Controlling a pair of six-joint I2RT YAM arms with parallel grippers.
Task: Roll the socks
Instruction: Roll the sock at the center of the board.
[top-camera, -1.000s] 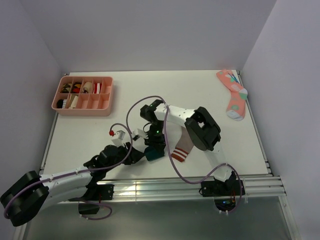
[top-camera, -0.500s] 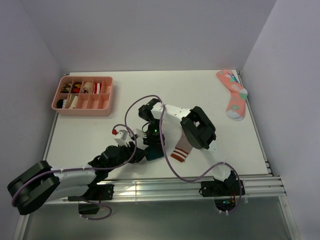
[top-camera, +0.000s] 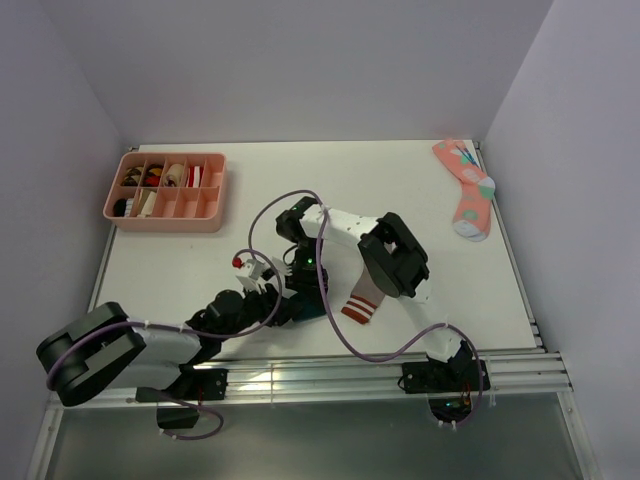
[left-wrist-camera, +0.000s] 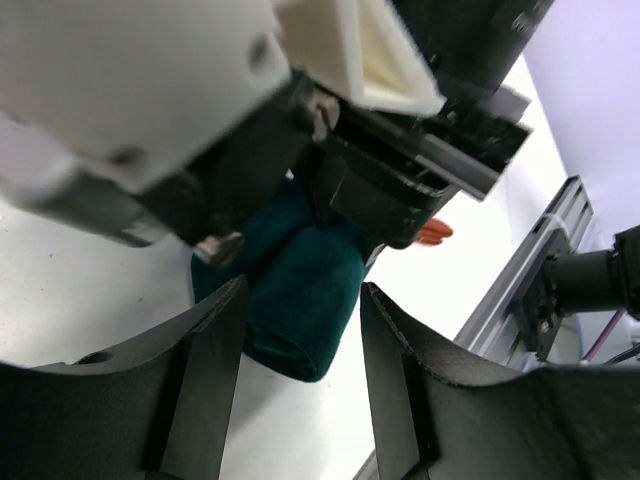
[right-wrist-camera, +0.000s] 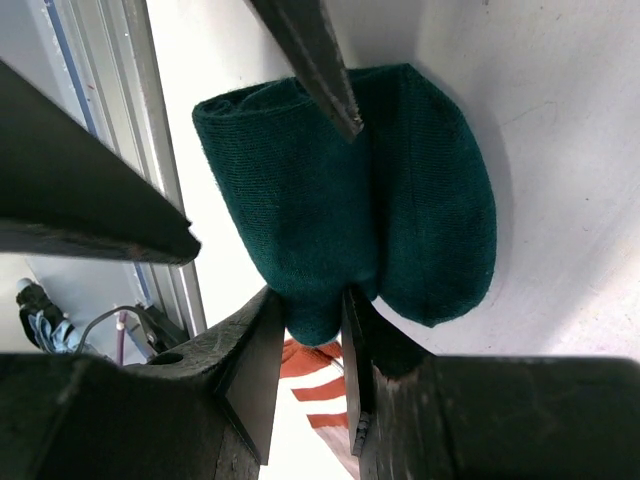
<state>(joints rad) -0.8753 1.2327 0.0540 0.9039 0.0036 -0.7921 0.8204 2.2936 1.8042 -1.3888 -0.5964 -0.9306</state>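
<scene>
Near the front edge of the table (top-camera: 450, 270), between the two arms, the dark green sock (top-camera: 312, 306) sits bunched into a short, thick roll. The right gripper (right-wrist-camera: 310, 300) has its fingers drawn close together, clamped on a fold at the roll's near end. The left gripper (left-wrist-camera: 302, 290) has its fingers apart, standing either side of the roll without visibly touching it. The taupe sock (top-camera: 362, 300) lies just right of the roll, its red-and-white striped cuff flat on the table and unrolled; it is separate from the green bundle. By this showing, the task appears partly done: one sock is rolled and held, while the striped sock has yet to be rolled and the bundle secured. A coral sock (top-camera: 468, 192) lies well apart at the far right, and a pink compartment tray (top-camera: 165, 212) at the far left. No brand, label or legible writing appears in any view.
</scene>
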